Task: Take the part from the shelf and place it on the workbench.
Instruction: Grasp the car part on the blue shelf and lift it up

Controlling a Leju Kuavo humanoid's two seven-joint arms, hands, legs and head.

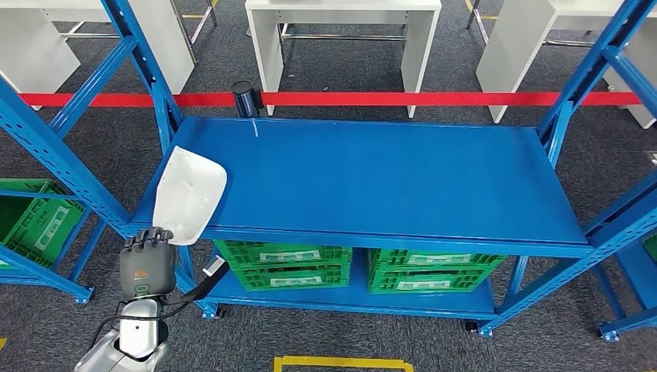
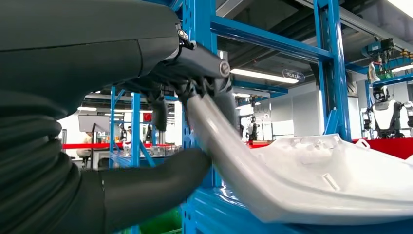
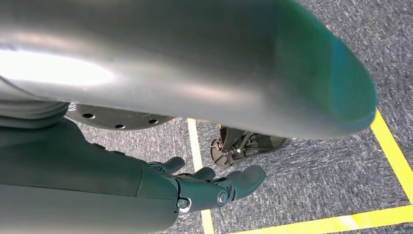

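Left hand (image 1: 146, 260) grips the part (image 1: 188, 195) by its near edge; that thin hold could slip, dropping it off the shelf (image 1: 372, 178).

The shelf (image 1: 372, 174) is bright blue — top, posts and braces alike. The part (image 1: 188, 194) is plain white and glossy. The left hand (image 1: 146, 260) is dark grey with a small orange and green mark on its back; the right hand (image 3: 214, 187) is dark grey too. The crates (image 1: 283, 263) are green with white labels. The carpet (image 1: 542, 341) is speckled grey with yellow tape lines (image 1: 341, 363) — a red band (image 1: 403, 98) crosses behind the shelf. The tables (image 1: 341, 23) are white.
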